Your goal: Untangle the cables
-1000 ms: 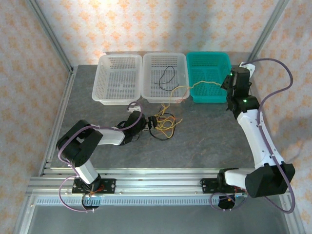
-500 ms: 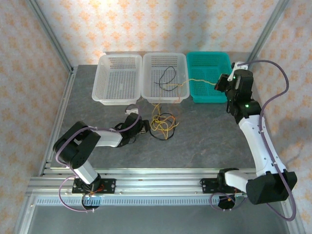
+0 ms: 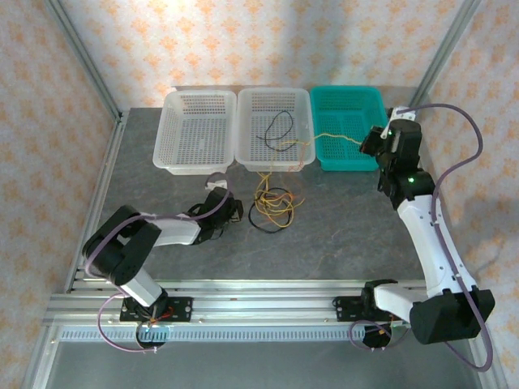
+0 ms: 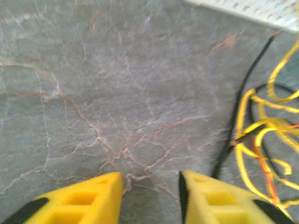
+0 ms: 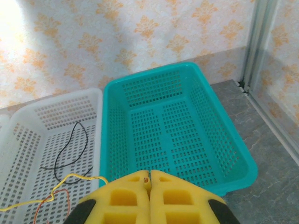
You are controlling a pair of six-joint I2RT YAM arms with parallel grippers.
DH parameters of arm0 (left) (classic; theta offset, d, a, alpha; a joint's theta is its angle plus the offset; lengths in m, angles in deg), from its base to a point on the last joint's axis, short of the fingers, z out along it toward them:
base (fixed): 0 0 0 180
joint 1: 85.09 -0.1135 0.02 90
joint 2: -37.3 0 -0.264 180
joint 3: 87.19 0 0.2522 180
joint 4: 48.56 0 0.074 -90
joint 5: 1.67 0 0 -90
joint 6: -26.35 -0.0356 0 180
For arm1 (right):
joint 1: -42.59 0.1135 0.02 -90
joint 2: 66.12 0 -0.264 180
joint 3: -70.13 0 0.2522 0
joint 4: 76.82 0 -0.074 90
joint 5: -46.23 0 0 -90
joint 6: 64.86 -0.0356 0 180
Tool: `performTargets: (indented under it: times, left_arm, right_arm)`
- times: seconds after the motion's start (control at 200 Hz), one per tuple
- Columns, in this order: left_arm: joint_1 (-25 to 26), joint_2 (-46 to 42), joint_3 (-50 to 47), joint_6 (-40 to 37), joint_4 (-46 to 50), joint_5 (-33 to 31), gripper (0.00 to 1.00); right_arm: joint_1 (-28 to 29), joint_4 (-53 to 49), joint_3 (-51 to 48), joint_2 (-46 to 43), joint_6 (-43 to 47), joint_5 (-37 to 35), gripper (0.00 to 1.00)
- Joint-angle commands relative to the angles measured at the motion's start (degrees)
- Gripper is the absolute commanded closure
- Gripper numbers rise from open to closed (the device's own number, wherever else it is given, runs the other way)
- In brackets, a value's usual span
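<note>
Yellow cable (image 5: pixel 81 175) in right hand (image 5: pixel 149 182)

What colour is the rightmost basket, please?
The basket is teal, clearest in the right wrist view.

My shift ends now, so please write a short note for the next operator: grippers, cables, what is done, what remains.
Left gripper: open, holding nothing, low over the table beside the cable tangle.
Right gripper: shut on the yellow cable, which runs from the tangle across the middle white basket to the teal basket.
Done: one black cable lies in the middle white basket.
To do: free the yellow cable, then separate the remaining cables.
</note>
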Motion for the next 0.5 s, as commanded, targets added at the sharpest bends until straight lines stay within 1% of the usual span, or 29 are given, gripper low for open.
performTargets:
  times: [0.0,0.085,0.19,0.36,0.411,0.496]
  left_arm:
    - [-0.3,-6.0,0.0,-3.7,-1.6,0.8,0.47]
    - [-0.2,-9.0,0.5,-6.0,-2.8,3.3,0.36]
    - [-0.2,-10.5,1.4,-8.7,-3.9,5.7,0.29]
    - [-0.2,-6.8,4.8,-11.7,-3.2,7.5,0.2]
    - [-0.2,-5.3,5.9,-12.1,-3.2,8.0,0.18]
    - [-0.2,-3.0,7.5,-12.4,-3.4,7.8,0.18]
  right_arm:
    - [-0.1,0.2,-0.5,-0.6,0.8,5.4,1.0]
    - [0.2,0.2,-1.0,-0.5,0.8,6.0,1.0]
    - [0.5,0.0,-1.0,-0.5,0.9,6.2,1.0]
    - [0.9,-0.8,-0.5,0.1,1.4,9.1,1.0]
    - [1.4,-0.9,-0.5,0.4,1.5,9.6,1.0]
    - [2.2,-1.0,-0.4,0.8,1.8,9.1,1.0]
